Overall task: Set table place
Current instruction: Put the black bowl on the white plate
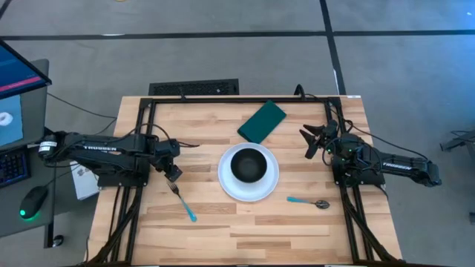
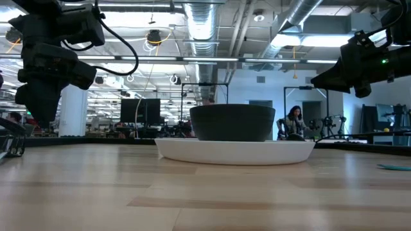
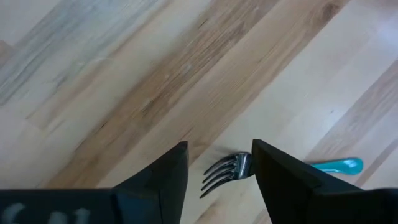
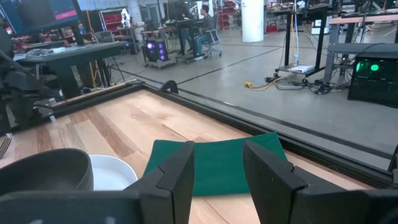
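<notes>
**Fork under the left gripper, napkin ahead of the right**

The left wrist view shows the fork lying on the table with its tines between the parted fingers of the left gripper; the teal handle pokes out past one finger. From above, a dark bowl sits in a white plate mid-table, with a spoon beside it. The right gripper, fingers spread and empty, faces a green napkin. Beyond the light-wood top lie grey floor and a workshop with desks, where a person sits.
</notes>
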Controlling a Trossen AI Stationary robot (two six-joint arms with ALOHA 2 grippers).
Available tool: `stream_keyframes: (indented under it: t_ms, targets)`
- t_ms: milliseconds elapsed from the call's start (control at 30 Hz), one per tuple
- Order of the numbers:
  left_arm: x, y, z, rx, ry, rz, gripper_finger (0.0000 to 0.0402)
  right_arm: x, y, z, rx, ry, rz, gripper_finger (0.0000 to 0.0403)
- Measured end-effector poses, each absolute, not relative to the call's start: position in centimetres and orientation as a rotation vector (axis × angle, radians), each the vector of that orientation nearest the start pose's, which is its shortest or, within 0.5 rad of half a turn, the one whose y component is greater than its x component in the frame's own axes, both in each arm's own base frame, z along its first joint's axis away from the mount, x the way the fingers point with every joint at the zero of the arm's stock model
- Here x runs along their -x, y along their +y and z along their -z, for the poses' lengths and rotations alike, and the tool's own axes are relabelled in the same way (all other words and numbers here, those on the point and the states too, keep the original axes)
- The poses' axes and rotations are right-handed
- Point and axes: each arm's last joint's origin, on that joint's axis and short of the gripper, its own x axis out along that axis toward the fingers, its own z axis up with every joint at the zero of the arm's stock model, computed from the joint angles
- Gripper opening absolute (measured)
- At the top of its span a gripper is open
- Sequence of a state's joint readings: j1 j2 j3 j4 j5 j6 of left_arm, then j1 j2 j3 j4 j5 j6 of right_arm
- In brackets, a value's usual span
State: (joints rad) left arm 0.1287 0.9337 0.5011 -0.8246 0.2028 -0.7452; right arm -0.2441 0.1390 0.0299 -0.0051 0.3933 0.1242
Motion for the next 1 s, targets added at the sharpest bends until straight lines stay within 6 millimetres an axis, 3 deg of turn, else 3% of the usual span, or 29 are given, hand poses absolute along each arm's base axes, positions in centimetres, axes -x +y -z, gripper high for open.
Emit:
stream_keyframes:
  t_ms: [567,833,1000]
  targets:
    - [-13.9,1.0,-17.6,0.951,1.245,-0.39,0.0168,-9.7,-3.6,-16.2,-0.111,0.076,0.643,0.0159]
    - [-12.8,0.6,-17.3,0.929,1.357,-0.475,0.0168,-9.7,-3.6,-16.2,-0.111,0.076,0.643,0.0159]
    - [-13.1,0.5,-17.3,0.897,1.321,-0.486,0.0154,-9.7,-3.6,-16.2,-0.111,0.076,0.643,0.0159]
